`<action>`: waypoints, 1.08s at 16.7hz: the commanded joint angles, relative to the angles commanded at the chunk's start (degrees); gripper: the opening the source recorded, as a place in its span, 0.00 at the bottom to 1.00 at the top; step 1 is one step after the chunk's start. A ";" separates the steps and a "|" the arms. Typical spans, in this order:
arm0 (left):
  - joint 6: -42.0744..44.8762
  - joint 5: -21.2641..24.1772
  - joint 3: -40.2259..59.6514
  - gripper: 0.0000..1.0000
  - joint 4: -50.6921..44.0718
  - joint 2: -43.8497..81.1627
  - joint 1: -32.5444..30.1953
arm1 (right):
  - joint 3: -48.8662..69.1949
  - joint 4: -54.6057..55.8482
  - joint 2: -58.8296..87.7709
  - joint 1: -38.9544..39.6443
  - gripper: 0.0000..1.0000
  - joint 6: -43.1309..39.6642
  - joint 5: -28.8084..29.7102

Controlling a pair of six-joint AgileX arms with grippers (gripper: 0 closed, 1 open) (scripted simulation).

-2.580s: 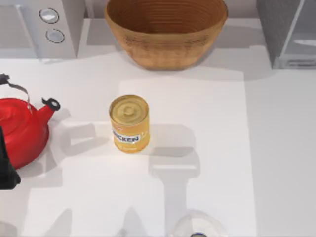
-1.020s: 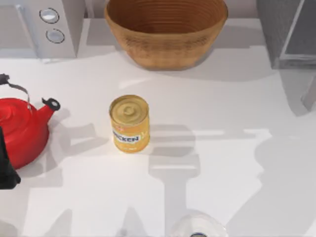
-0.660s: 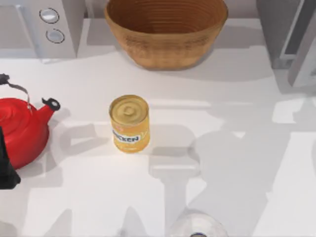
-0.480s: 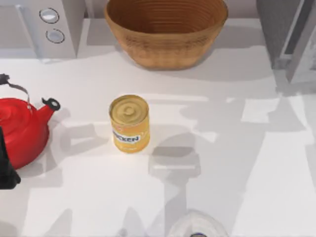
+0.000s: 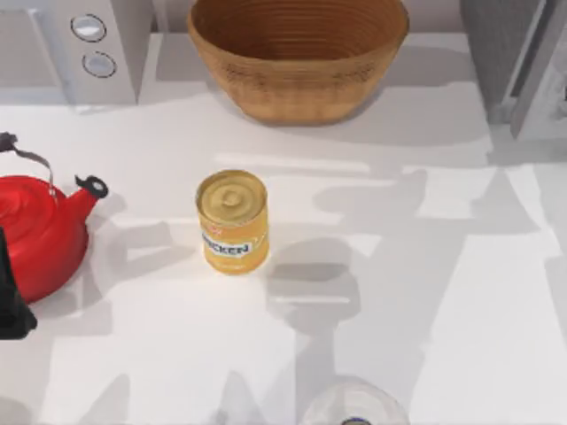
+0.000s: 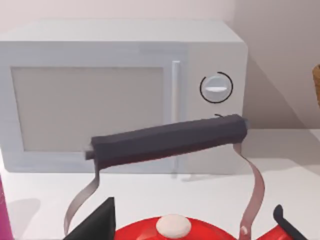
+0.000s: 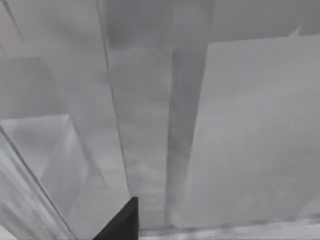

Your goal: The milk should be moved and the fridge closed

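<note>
Grey boxy fridge [image 5: 507, 53] at table's right rear, pale door [image 5: 542, 75] ajar, claw states untellable

The yellow can [image 5: 232, 221] standing on the bench [image 5: 425, 292] carries the one label that can be read: a white band across its side with dark capital letters, of which "ICKEN" shows in the top view, the first letters curving out of sight round the can. Above the band sits a small red mark, too small to read.
</note>
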 joint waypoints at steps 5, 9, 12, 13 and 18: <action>0.00 0.00 0.00 1.00 0.00 0.00 0.00 | 7.62 -1.35 6.25 -0.02 1.00 0.12 0.11; 0.00 0.00 0.00 1.00 0.00 0.00 0.00 | 13.20 -2.46 10.83 0.06 1.00 0.00 0.24; 0.00 0.00 0.00 1.00 0.00 0.00 0.00 | 17.29 -3.29 14.23 0.06 1.00 -0.13 0.45; 0.00 0.00 0.00 1.00 0.00 0.00 0.00 | 18.97 -3.56 15.43 0.07 1.00 -0.11 0.45; 0.00 0.00 0.00 1.00 0.00 0.00 0.00 | 24.72 -4.73 19.87 0.12 1.00 0.07 0.44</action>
